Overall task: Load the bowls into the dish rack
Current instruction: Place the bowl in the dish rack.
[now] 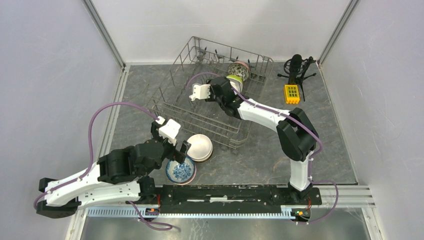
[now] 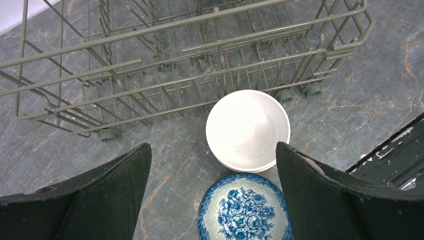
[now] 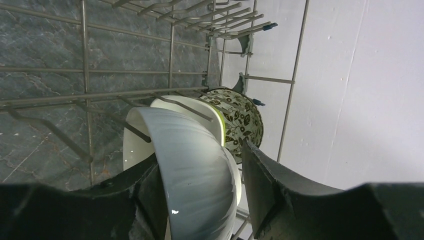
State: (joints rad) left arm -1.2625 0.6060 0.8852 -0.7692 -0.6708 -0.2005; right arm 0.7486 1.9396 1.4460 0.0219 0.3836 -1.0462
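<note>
one plain white ceramic bowl (image 3: 197,175), straddled by right gripper (image 3: 200,157) (clamp cannot be told), is being seated in grey wire dish rack (image 1: 200,120), upper centre; release needed next; left gripper (image 2: 213,150) spread wide.

Glossy ceramic white bowl (image 2: 247,130) & blue-patterned bowl (image 2: 242,212), matt grey metal-wire dish rack (image 2: 150,31), smooth marbled table (image 2: 370,100).

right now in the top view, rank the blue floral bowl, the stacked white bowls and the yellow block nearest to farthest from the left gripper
1. blue floral bowl, directly under the open left gripper.
2. stacked white bowls, just beyond it, beside the dish rack.
3. yellow block, far right corner.
</note>
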